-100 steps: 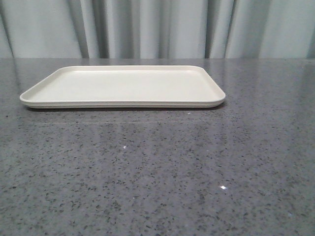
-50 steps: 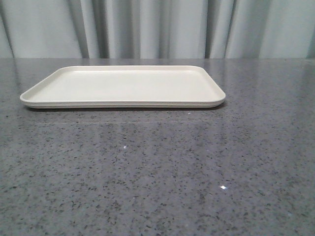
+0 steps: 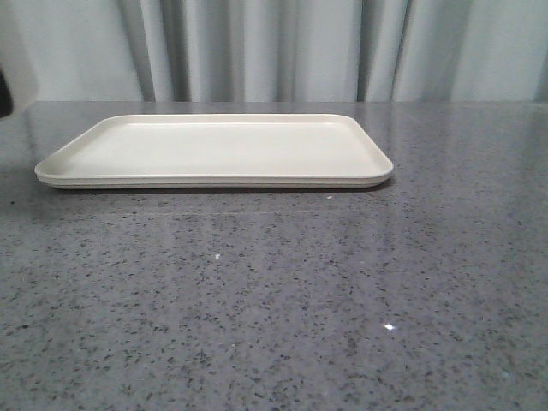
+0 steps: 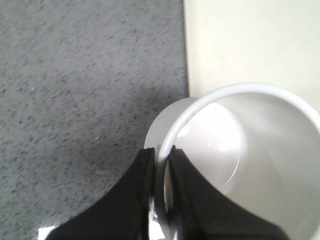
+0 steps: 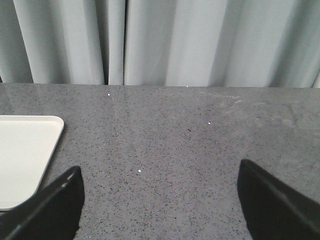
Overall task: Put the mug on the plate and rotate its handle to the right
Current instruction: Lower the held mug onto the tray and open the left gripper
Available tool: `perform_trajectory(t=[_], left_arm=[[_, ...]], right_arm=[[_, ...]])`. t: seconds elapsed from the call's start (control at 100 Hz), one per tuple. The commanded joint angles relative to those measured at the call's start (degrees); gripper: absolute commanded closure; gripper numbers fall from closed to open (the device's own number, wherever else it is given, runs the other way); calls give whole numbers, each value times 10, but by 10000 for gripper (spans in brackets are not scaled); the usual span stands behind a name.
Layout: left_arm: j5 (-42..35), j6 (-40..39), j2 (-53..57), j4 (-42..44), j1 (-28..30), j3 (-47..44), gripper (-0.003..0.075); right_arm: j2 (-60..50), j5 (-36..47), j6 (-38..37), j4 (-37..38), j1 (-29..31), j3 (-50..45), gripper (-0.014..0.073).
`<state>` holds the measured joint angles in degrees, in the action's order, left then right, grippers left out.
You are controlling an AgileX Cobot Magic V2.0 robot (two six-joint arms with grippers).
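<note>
In the left wrist view, my left gripper [image 4: 161,155] is shut on the rim of the white mug [image 4: 260,150], one finger inside and one outside. I look down into the mug, held above the table beside the plate's edge [image 4: 250,40]. Its handle and printed face are hidden. In the front view the cream plate [image 3: 214,181] lies at the back middle of the table, with nothing on it. A pale blur with a dark patch [image 3: 7,77] shows at the left edge. My right gripper [image 5: 160,200] is open and empty over bare table, right of the plate [image 5: 25,150].
The grey speckled table [image 3: 282,300] runs from the plate to the front edge. Grey curtains [image 3: 274,47] hang behind the table.
A pale blurred shape with a dark patch has come into the front view at its left edge. The plate has not moved.
</note>
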<state>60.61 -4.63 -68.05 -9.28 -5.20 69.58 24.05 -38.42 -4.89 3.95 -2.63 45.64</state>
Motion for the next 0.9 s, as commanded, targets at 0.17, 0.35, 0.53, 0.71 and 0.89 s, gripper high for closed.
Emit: perform_trajectory(t=[0.17, 0.35, 0.53, 0.71, 0.89], left_arm=[[-58, -19, -65, -28, -104, 95, 741], [-67, -31, -150, -28, -145, 160, 741], [-67, -33, -224, -28, -162, 214, 741], [-64, -33, -267, -28, -168, 228, 741], [-64, -33, -289, -27, -172, 228, 741]], right_arm=[[10, 48, 2, 4, 3, 18, -24], [10, 46, 2, 4, -9, 18, -24], [10, 40, 2, 4, -17, 18, -24], [10, 38, 2, 4, -18, 18, -24], [10, 38, 2, 4, -18, 18, -24]])
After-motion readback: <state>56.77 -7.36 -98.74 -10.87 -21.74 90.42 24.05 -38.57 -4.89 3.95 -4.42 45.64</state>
